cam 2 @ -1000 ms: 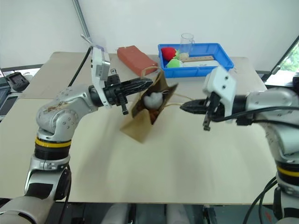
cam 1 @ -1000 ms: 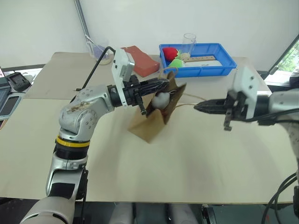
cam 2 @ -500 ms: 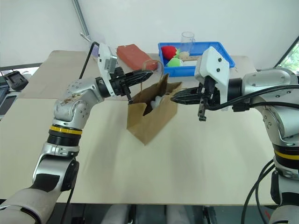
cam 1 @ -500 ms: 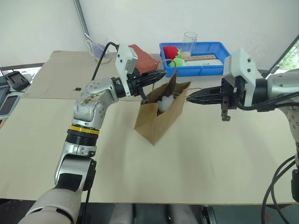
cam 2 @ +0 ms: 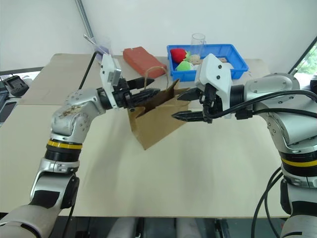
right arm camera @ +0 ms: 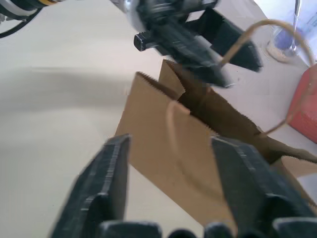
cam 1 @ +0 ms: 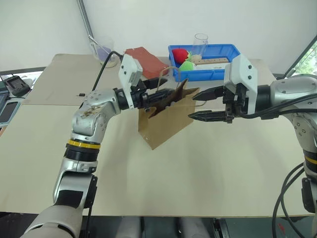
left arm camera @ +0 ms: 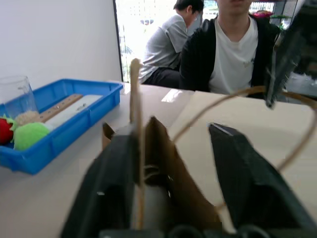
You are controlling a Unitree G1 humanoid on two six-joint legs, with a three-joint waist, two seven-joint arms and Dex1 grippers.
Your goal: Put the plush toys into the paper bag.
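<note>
The brown paper bag (cam 1: 163,121) stands upright on the table, mouth up, its rim crumpled. My left gripper (cam 1: 166,91) is open, its two black fingers astride the bag's near rim, with a beige cord handle (left arm camera: 136,114) rising beside one finger. My right gripper (cam 1: 193,105) is open at the bag's other end, one finger above the rim and one low against the bag's side (right arm camera: 163,144). A cord loop (right arm camera: 257,29) arcs in front of it. The red and green plush toys are in view; the bag's inside is partly in sight.
Behind the bag sit a blue tray (cam 1: 213,75) with red (cam 1: 181,53) and green (cam 1: 187,66) toys and a wooden strip, a clear glass (cam 1: 200,44), a reddish block (cam 1: 146,59) and a glass dish (cam 1: 106,57). Two people (left arm camera: 233,44) sit beyond the table.
Both grippers have gone from shut to open. The bag, tilted with a white toy showing a second ago, now stands upright. My right gripper has moved in toward the bag.
</note>
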